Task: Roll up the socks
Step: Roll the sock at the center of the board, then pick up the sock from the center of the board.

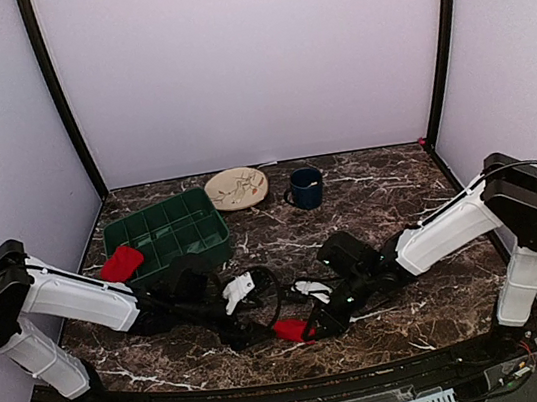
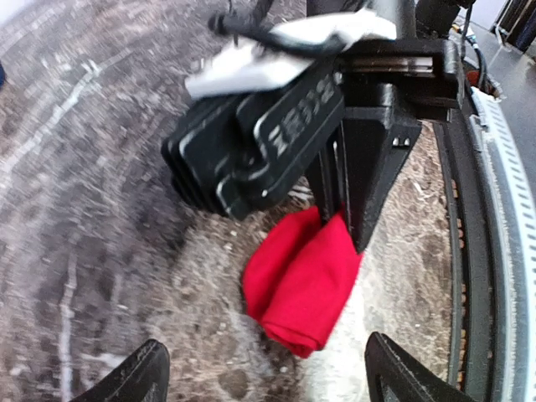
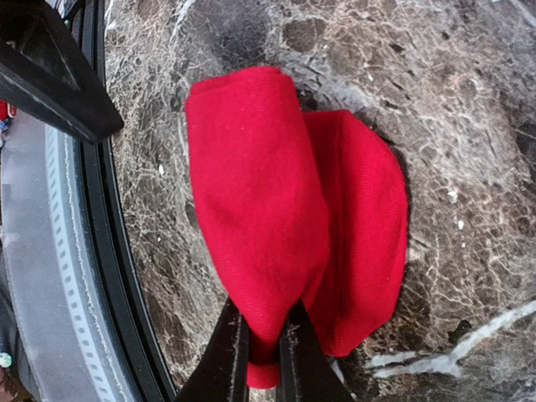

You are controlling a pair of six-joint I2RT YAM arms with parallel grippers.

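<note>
Close to the near edge of the table (image 1: 399, 197), a bright red sock (image 3: 268, 201), plain knit, doubled into a short, fat bundle. From the right wrist view, two lobes side by side: a fuller, rounded roll on the side toward the table edge, and a flatter, curved flap tucked against it. From the left wrist view, the same bundle as a thick fold with a rounded closed end pointing at the camera. Resting on dark, veined marble.

Clenched on the narrow end of that bundle, the right gripper (image 3: 260, 368): both fingers pressed nearly together, with only a gather of red cloth between them. Rest of the bundle spread away from the fingertips, lying on the marble.

Released and spread wide, the left gripper (image 2: 264, 377): one fingertip at each lower corner of its wrist view, holding nothing. Sock ahead of it, in line with the gap between the two fingers but beyond them, apart from both tips. Black body of the right gripper just past the sock, facing the left one across it.

Well apart, toward the left, a second sock (image 1: 121, 263), also red, draped over the near left corner of a green tray (image 1: 182, 229); too small there to tell whether rolled.
</note>
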